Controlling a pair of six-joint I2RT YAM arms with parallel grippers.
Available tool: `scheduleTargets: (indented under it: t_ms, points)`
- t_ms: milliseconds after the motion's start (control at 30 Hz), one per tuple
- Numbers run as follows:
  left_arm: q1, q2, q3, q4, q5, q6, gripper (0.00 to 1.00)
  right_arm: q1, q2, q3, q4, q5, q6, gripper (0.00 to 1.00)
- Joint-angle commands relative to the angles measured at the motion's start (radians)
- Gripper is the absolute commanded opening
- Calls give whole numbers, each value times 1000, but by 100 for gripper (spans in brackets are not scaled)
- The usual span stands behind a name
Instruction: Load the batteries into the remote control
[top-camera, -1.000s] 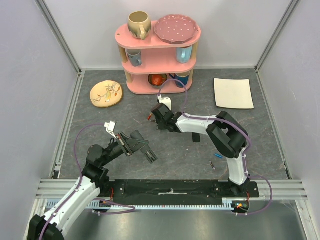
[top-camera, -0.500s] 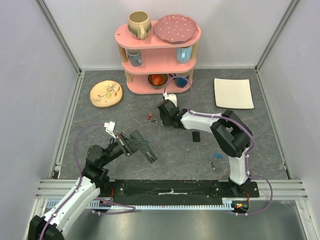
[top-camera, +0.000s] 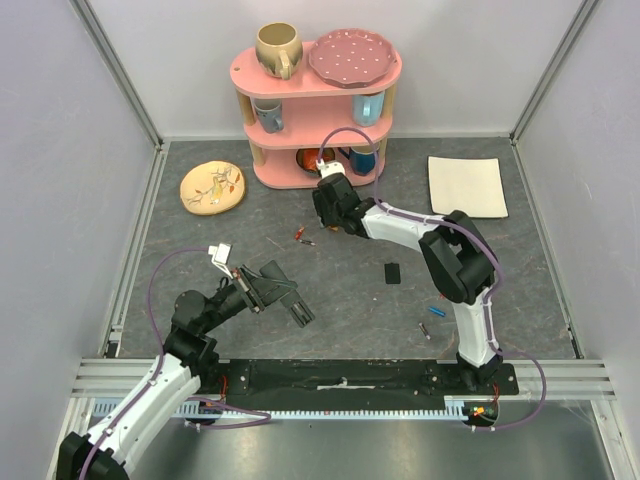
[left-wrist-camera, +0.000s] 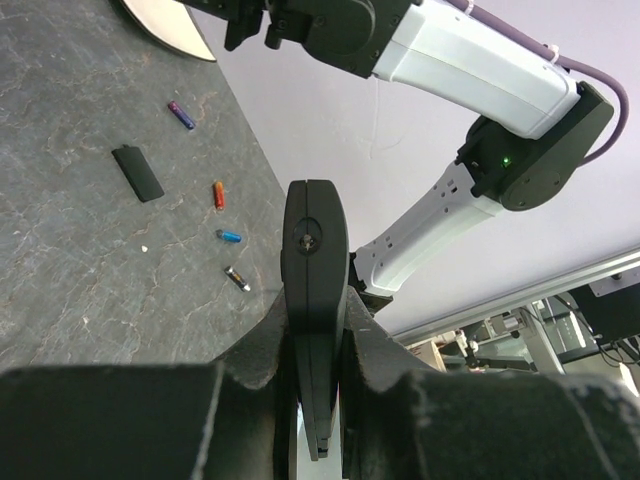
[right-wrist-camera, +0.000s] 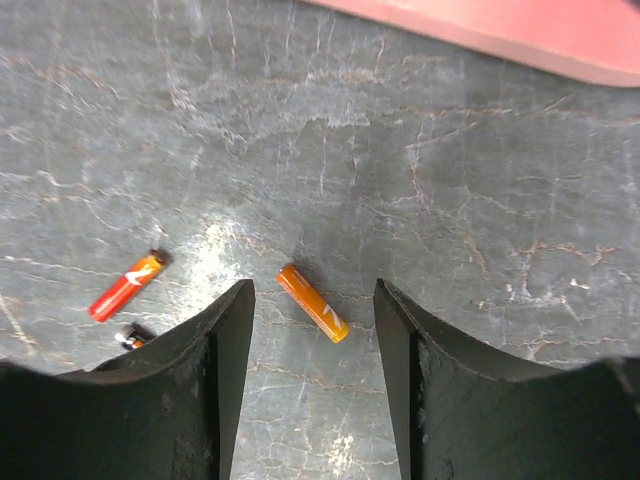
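Top: right gripper (top-camera: 328, 213) shifted back toward pink shelf (top-camera: 318, 120); left gripper (top-camera: 262, 284) unchanged, clamping remote control (top-camera: 296, 308). Left wrist: 4 batteries (left-wrist-camera: 218, 194), black cover (left-wrist-camera: 137, 172) on table (left-wrist-camera: 60, 250) beyond. Right wrist: jaws wide, straddling orange battery (right-wrist-camera: 313, 302), no contact.

You find no text, brand, number or sign that can be read in any of these views. In the right wrist view, the orange battery (right-wrist-camera: 313, 316) carries a small white mark on its casing, and the red-orange battery (right-wrist-camera: 127, 286) carries a similar white mark. Both marks are too small and too blurred to be read as letters or figures.
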Motion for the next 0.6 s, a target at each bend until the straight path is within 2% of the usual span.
scheduleTargets:
  t_ms: [0,567]
  points:
    - [7,-1,-57,-7,6,48,2,-10,50,35,24,-37,-56,58]
    - [7,28,-56,-4,9,67,2,-10,87,10,4,-53,-51,45]
